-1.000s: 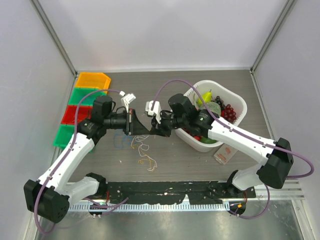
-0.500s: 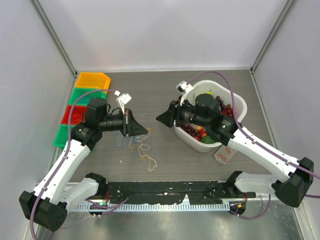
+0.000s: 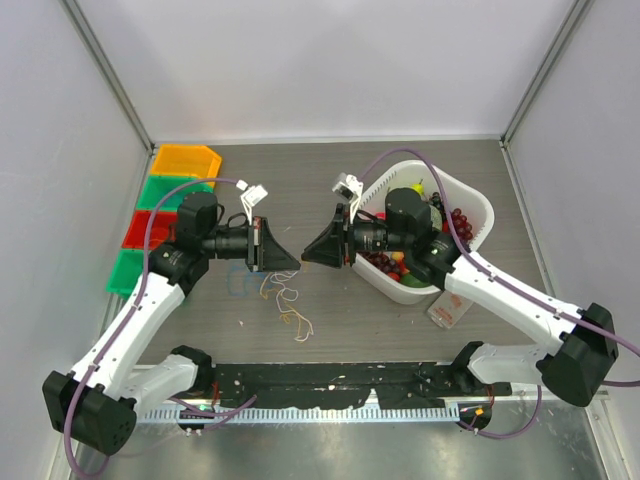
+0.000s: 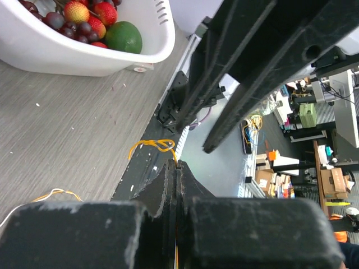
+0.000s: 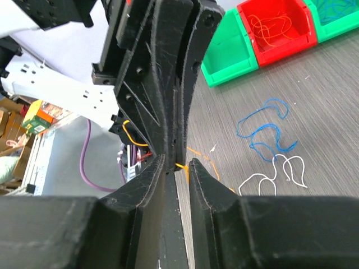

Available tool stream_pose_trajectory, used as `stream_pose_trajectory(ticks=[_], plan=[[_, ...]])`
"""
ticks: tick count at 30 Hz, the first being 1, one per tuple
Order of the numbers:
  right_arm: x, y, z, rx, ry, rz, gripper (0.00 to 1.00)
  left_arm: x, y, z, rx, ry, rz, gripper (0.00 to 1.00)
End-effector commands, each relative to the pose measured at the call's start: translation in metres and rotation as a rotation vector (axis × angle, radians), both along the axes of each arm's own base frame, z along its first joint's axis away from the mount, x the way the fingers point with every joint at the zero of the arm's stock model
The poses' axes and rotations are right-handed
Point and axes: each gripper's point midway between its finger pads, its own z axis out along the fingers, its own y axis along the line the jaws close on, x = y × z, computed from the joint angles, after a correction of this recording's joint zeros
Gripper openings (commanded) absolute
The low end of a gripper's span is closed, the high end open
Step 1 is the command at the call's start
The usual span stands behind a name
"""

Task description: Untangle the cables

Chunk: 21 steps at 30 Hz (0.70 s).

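The cables lie in a small loose clump (image 3: 286, 300) on the grey table between the two arms. In the right wrist view a blue cable (image 5: 263, 126) and a white cable (image 5: 277, 174) curl apart on the table. My left gripper (image 3: 293, 263) is shut on an orange cable (image 4: 152, 145) that loops out from its tip (image 4: 177, 165). My right gripper (image 3: 306, 255) faces it tip to tip. Its jaws (image 5: 177, 162) stand slightly apart just short of the left gripper's tip, with the orange cable (image 5: 183, 166) not yet between them.
A white basket (image 3: 480, 205) of fruit stands just right of the right wrist, with a small packet (image 3: 450, 308) in front of it. Orange, green and red bins (image 3: 185, 160) line the table's left side; the red bin (image 5: 275, 28) holds orange cables.
My right gripper opened, pulled back toward the basket, then came left again to the left gripper's tip, partly narrowing. The left gripper stayed shut on the orange cable and barely moved.
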Motion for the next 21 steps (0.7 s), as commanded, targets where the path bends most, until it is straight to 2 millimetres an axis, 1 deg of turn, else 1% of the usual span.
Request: stream_pose_trajectory(ticks=[1, 3, 6, 8, 10, 11, 21], plan=[[-0.005, 0.003, 0.014, 0.04, -0.092, 0.101, 0.29, -0.007, -0.004, 0.02, -0.061, -0.039, -0.055, 0.0], [-0.008, 0.003, 0.011, 0.043, -0.086, 0.125, 0.32, -0.008, -0.005, 0.022, -0.071, -0.038, -0.061, 0.0], [-0.007, 0.002, 0.008, 0.044, -0.064, 0.13, 0.32, -0.009, -0.005, 0.025, -0.084, -0.039, -0.065, 0.0], [-0.007, 0.004, 0.008, 0.055, -0.056, 0.136, 0.31, -0.009, -0.005, 0.027, -0.091, -0.043, -0.068, 0.0], [-0.01, 0.005, 0.008, 0.062, -0.049, 0.157, 0.26, -0.009, -0.005, 0.027, -0.09, -0.039, -0.07, 0.0], [-0.01, 0.005, 0.009, 0.065, -0.049, 0.157, 0.25, -0.009, -0.005, 0.028, -0.09, -0.041, -0.069, 0.0], [-0.015, 0.004, 0.003, 0.066, -0.012, 0.17, 0.24, -0.009, -0.006, 0.033, -0.106, -0.051, -0.073, 0.0]])
